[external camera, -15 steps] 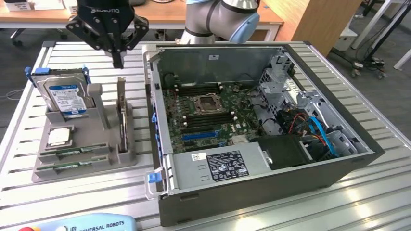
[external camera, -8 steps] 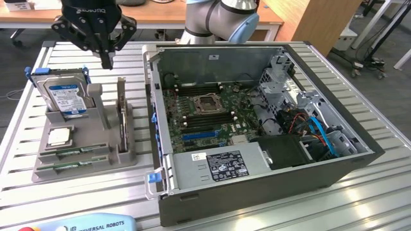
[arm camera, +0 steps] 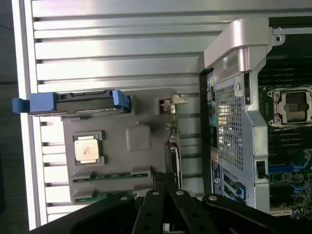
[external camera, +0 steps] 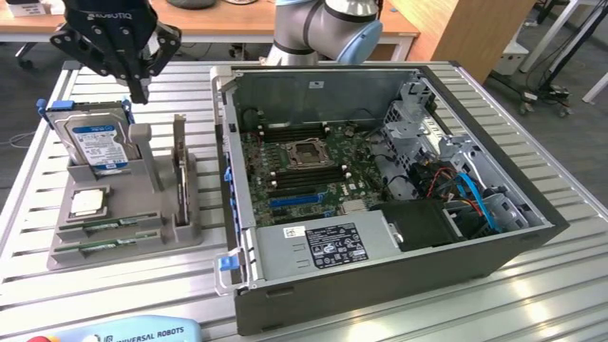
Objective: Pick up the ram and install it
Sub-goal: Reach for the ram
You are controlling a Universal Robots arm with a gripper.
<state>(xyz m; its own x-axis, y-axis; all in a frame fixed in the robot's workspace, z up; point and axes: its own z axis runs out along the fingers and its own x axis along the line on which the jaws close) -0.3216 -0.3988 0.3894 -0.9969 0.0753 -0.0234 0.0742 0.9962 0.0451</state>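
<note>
Ram point(external camera: 109, 226) (one of two alike) lies in the grey holder point(external camera: 133, 254) on the tabletop point(external camera: 57, 285), well apart from the tool point(external camera: 141, 91), which hangs shut and empty near the hard drive point(external camera: 95, 142).

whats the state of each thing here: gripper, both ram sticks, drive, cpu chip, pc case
gripper: shut, holding nothing, hovering over the grey holder
ram stick nearer the chip: lying in its holder slot
other ram stick: lying in its holder slot
hard drive: standing upright in the holder
processor chip: lying flat in its recess
computer case: side open, motherboard exposed
</note>
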